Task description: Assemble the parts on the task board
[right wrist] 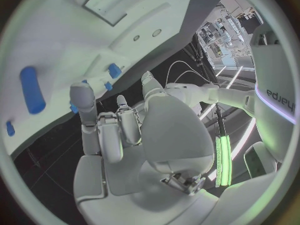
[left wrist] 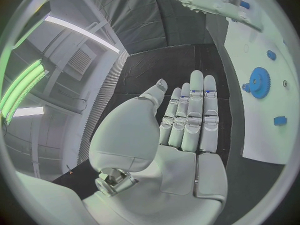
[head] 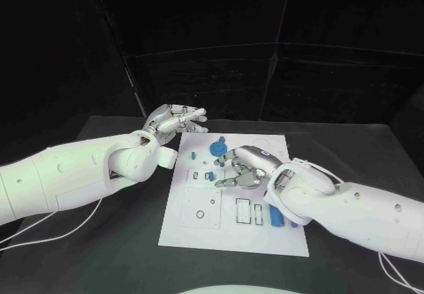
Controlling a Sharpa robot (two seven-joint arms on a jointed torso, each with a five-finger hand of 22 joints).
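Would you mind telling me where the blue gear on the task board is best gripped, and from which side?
Grip the blue gear by its toothed rim, coming from above: it seems to lie flat on the task board, so only the edge offers purchase. The left hand, open beside it, looks nearest.

The right hand [right wrist: 134, 135] reaches toward the white task board [right wrist: 75, 40], its fingertips [right wrist: 82, 92] just beside a small blue part [right wrist: 114, 70]. A longer blue cylinder [right wrist: 32, 90] lies apart on the board.

Black table [head: 106, 245] under task board [head: 230, 233]
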